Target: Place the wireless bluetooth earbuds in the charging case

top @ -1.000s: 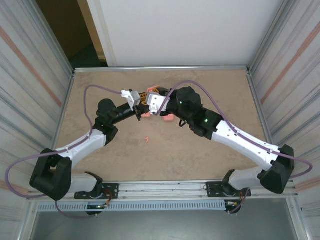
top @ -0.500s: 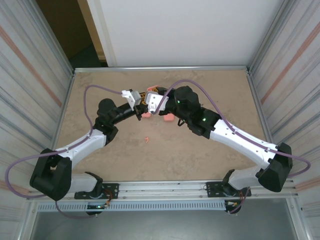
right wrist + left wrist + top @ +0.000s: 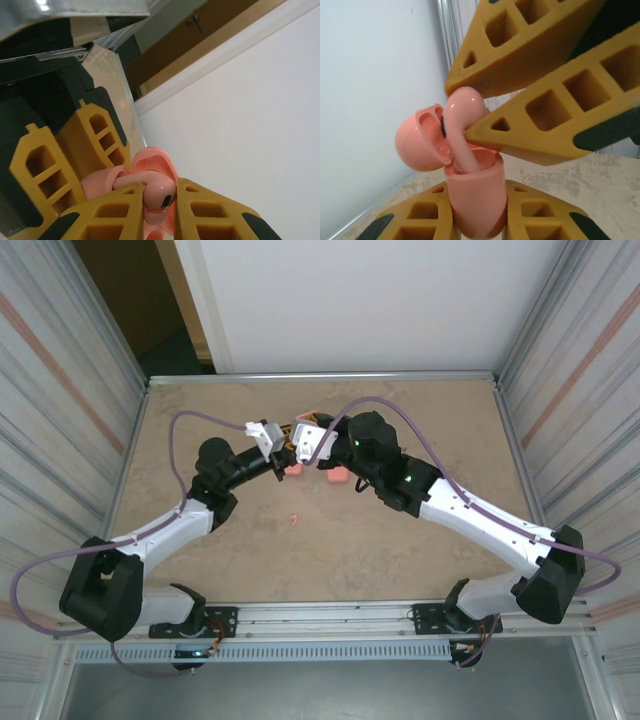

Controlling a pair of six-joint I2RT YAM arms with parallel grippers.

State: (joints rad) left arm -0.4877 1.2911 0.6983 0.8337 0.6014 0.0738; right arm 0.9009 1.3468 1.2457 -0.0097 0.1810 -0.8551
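Note:
My left gripper [image 3: 477, 212] is shut on the body of a pink charging case [image 3: 476, 197], held above the table with its rounded lid [image 3: 420, 145] hinged open. My right gripper [image 3: 160, 200] is shut on the head of a salmon-pink earbud [image 3: 160, 192]. The earbud [image 3: 465, 107] has its stem reaching down into the open mouth of the case. In the top view the two grippers meet tip to tip, the left gripper [image 3: 282, 440] and the right gripper [image 3: 302, 436], over the back middle of the table.
Two more pink cases [image 3: 338, 476] [image 3: 293, 469] lie on the table under the wrists. A loose earbud [image 3: 293, 519] lies nearer the front. Metal walls ring the table [image 3: 200, 560].
The right arm has shifted slightly left, bringing the earbud closer against the case. The left arm has barely moved. Both grips are unchanged.

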